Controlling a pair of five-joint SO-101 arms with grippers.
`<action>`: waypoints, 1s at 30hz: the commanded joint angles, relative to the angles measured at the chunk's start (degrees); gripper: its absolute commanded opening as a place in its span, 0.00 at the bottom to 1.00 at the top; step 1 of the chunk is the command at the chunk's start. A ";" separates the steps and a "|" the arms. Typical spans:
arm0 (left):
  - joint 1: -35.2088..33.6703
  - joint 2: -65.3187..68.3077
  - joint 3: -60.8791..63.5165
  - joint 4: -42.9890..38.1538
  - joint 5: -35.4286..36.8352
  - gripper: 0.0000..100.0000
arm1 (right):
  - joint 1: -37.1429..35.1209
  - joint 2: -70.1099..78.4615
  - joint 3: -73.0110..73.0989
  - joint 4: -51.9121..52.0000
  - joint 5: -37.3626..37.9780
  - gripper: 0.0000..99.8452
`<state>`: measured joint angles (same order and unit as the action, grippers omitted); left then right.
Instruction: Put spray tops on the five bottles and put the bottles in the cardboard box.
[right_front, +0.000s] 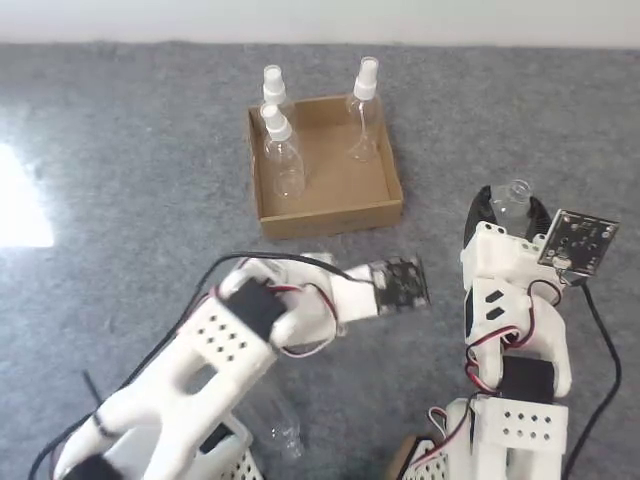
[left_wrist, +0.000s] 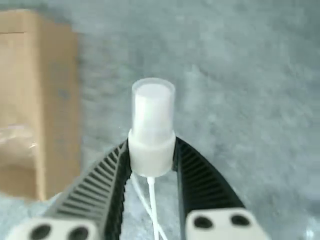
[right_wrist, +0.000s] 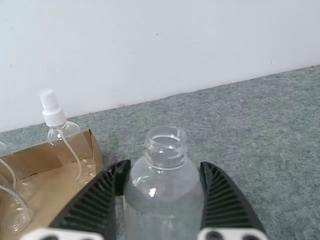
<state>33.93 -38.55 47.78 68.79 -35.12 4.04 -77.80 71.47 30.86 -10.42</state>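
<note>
The cardboard box (right_front: 372, 200) sits at the table's far middle; capped clear bottles stand in it (right_front: 284, 160), (right_front: 363, 120), and a third (right_front: 273, 88) is at its back left corner. My left gripper (left_wrist: 151, 145) is shut on a white spray top (left_wrist: 152, 120) whose dip tube hangs down; it hovers just in front of the box (left_wrist: 45, 100). My right gripper (right_wrist: 164, 170) is shut on an upright clear bottle (right_wrist: 162, 187) with an uncapped neck, to the right of the box (right_wrist: 55, 172). In the high view that bottle (right_front: 516, 193) stands between the right fingers (right_front: 480, 212).
Another clear bottle (right_front: 283, 428) lies on the grey table near the front, partly under the left arm (right_front: 200, 370). A capped bottle (right_wrist: 57, 132) stands at the box's back right corner in the right wrist view. Grey table surface (right_front: 120, 200) stretches left of the box.
</note>
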 joint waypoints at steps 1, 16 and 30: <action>-3.96 -8.44 -0.31 -4.57 7.38 0.04 | -3.74 -1.80 -0.79 -0.75 -0.18 0.08; -11.69 -27.34 -0.31 -9.41 27.60 0.03 | -17.63 -1.89 1.05 0.40 -0.18 0.08; -15.47 -37.01 -0.31 -20.84 41.49 0.04 | -23.52 -1.89 3.43 0.31 6.42 0.08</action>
<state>18.46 -73.10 47.87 52.26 3.21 -17.41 -77.80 75.25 31.47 -6.90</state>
